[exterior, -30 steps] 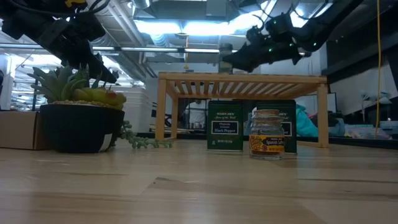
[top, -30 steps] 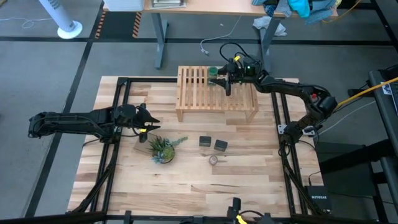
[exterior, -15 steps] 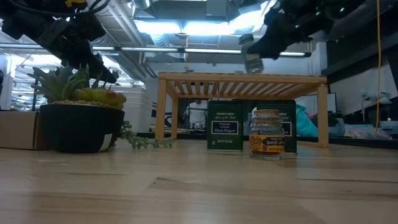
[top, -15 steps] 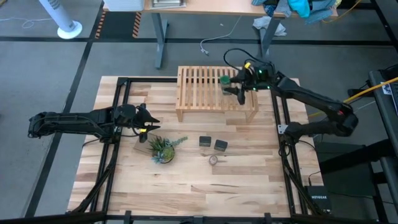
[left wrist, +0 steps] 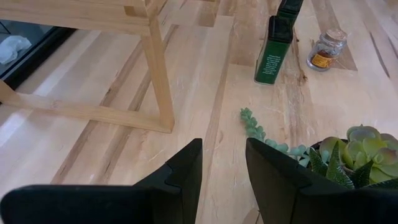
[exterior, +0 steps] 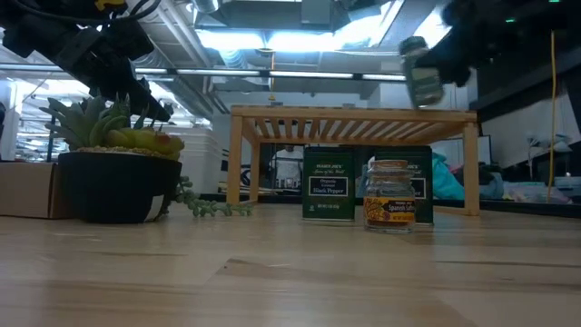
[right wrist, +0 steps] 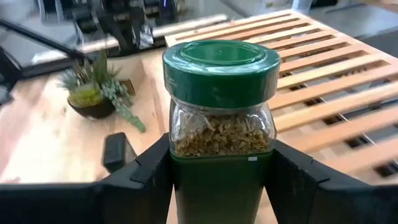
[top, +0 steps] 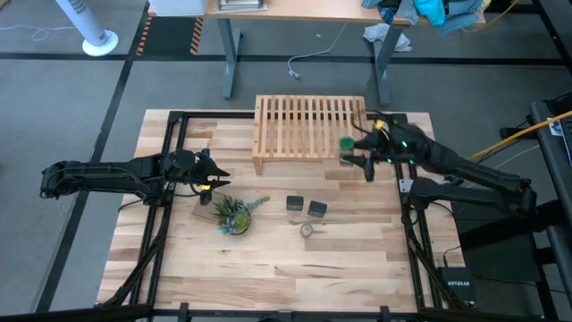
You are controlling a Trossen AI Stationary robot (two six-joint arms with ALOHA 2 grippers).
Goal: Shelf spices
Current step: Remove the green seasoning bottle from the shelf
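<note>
The green-capped jar point(top: 346, 145) point(exterior: 419, 73) point(right wrist: 221, 124) is in my right gripper point(top: 350, 148), above the near right part of the light-wood slatted shelf point(top: 311, 125) point(exterior: 354, 113). Two dark tins point(top: 295, 203) point(top: 317, 209) and the tiny pale jar point(top: 307, 230) stand on the tabletop, nearer than the shelf. In the low view the tins point(exterior: 328, 184) point(exterior: 413, 177) and the tiny jar point(exterior: 390, 195) stand in front of the shelf. My left gripper point(top: 213, 176) point(left wrist: 224, 168) waits open at the table's left, beside the plant, touching nothing. My right gripper pinches the jar's lower body point(right wrist: 186, 180) between its two fingers point(right wrist: 143, 180), one on each side, below the glass part and the green cap. The fingers come roughly level from the table's right. The jar stands upright, lifted clear above the shelf's top.
A spiky green plant in a dark pot point(top: 234, 215) point(exterior: 113, 182) stands left of the tins, with a small cardboard box point(top: 204, 207) beside it. Black frame rails point(top: 174, 161) run along the table's left and right sides. Bare wood lies toward the near edge point(top: 286, 277).
My right gripper has carried the green-capped jar from over the shelf's far middle toward the table's right and near edges, to above the shelf's near right part. The jar has stayed upright in the hold. The tins and the tiny jar have kept still.
</note>
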